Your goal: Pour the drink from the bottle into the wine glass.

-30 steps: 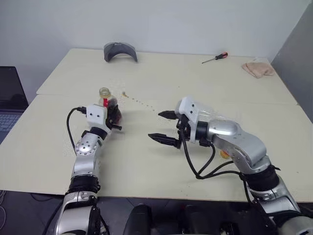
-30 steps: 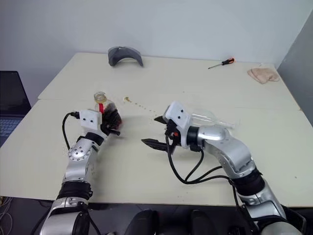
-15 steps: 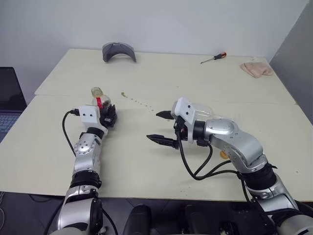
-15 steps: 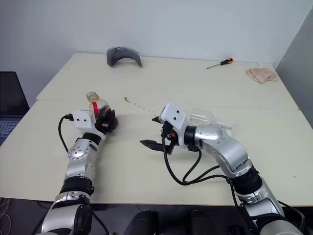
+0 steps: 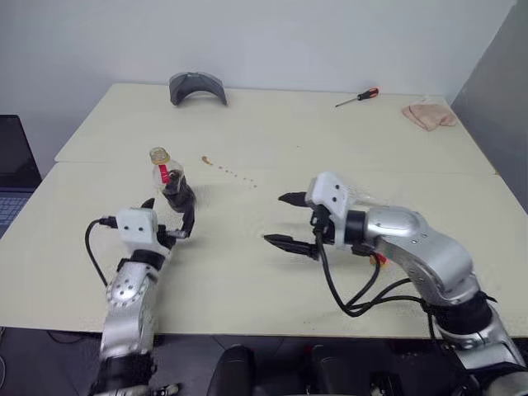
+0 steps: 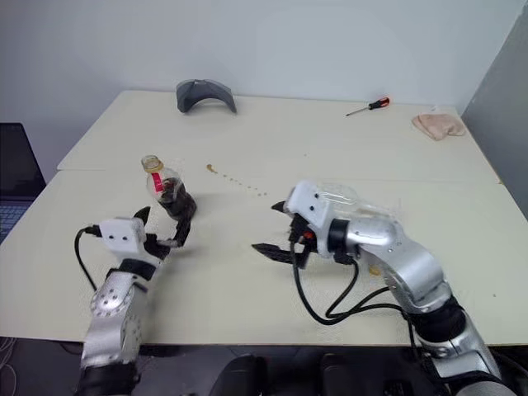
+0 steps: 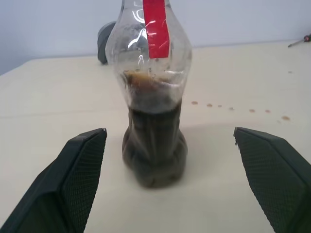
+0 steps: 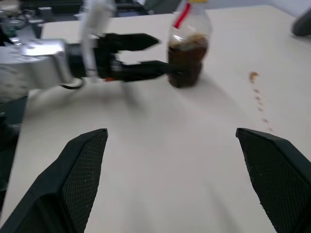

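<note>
the left claw (image 5: 167,218) stands wide open, gripping nothing; its two black fingers (image 7: 73,182) sit either side of the bottle (image 5: 170,185), just short of it, with clear gaps to the plastic in the left wrist view. the right claw (image 5: 290,221) is also spread wide and empty, hovering above the pale surface (image 5: 247,272) toward its middle, well apart from the bottle and pointing toward it.

the bottle stands upright on the surface near the robot's left side, with a yellowish ring at its open mouth and a red strap (image 7: 156,22) down the neck. the drink (image 7: 154,145), dark brown and nearly black, fills about the lower half, with a tan foamy line at its top.

a clear wine glass (image 6: 353,198) lies behind the right forearm; how it rests i cannot tell. a trail of small brown drops (image 5: 227,171) runs across the surface beyond the bottle. at the far edge sit a grey curved object (image 5: 197,86), a red-handled screwdriver (image 5: 356,97) and a pinkish cloth (image 5: 428,115).
</note>
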Controlling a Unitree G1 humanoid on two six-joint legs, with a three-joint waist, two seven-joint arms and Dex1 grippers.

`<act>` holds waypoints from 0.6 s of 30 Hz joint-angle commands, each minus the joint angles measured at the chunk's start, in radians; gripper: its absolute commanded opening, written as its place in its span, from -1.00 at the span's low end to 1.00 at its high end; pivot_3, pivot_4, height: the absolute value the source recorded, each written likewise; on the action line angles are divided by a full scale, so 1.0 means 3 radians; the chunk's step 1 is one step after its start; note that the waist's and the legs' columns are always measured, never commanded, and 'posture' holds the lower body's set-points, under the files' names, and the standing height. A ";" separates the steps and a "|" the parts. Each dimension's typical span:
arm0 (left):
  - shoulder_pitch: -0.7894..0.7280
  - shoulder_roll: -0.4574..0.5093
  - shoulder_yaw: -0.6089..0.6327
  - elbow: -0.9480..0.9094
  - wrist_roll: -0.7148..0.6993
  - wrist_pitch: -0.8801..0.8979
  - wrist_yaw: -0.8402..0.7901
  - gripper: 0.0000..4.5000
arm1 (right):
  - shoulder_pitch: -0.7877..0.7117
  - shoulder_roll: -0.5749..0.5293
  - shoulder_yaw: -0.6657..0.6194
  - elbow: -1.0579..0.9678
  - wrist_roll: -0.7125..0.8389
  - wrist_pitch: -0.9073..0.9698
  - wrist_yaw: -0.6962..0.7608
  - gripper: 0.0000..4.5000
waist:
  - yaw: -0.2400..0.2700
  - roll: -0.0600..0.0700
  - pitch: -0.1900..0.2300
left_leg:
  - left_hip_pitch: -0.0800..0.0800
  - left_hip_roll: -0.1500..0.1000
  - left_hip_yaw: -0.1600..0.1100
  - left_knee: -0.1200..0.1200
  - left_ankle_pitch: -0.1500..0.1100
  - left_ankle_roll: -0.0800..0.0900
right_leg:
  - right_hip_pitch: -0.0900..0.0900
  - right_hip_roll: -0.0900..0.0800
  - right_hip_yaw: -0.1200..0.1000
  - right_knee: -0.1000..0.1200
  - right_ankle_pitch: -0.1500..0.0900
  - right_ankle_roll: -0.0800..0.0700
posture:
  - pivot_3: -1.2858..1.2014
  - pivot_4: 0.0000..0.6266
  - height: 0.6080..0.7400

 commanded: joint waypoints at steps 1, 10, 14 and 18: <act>0.0289 0.0048 -0.0049 -0.0556 -0.0084 0.0298 -0.0053 0.99 | 0.0115 -0.0280 -0.0350 -0.0147 -0.0216 0.0008 -0.0203 1.00 | 0.0003 0.0000 0.0000 | 0.0000 -0.0001 0.0000 0.0000 0.0000 0.0000 | 0.0000 0.0000 -0.0001 0.0001 0.0000 0.0000 | 0.03 -0.52 1.00; -0.0253 0.0625 -0.0827 -0.0453 -0.0074 0.0554 -0.1148 0.99 | 0.0204 -0.1110 0.0264 0.0111 -0.1516 -0.0392 -0.0461 1.00 | 0.0020 0.0001 -0.0001 | 0.0002 -0.0003 0.0002 0.0000 0.0000 0.0000 | 0.0000 0.0004 -0.0001 0.0000 -0.0002 0.0000 | 0.03 -0.52 1.00; -0.0545 0.0660 -0.1052 -0.0362 -0.0102 0.0633 -0.1446 0.99 | 0.0102 -0.1087 0.0617 0.0309 -0.2115 -0.0425 -0.0600 1.00 | -0.0029 0.0002 0.0000 | 0.0003 0.0001 0.0005 -0.0001 0.0000 0.0000 | -0.0003 0.0012 0.0008 -0.0001 -0.0002 0.0000 | 0.03 -0.52 1.00; -0.0856 0.0590 -0.1315 -0.0285 -0.0086 0.0703 -0.1655 0.99 | 0.0038 -0.0910 0.0832 0.0555 -0.2639 -0.0387 -0.0793 1.00 | -0.0037 0.0003 0.0000 | 0.0003 0.0004 0.0001 -0.0002 0.0001 -0.0001 | -0.0004 0.0016 0.0003 0.0002 -0.0003 -0.0001 | 0.03 -0.52 1.00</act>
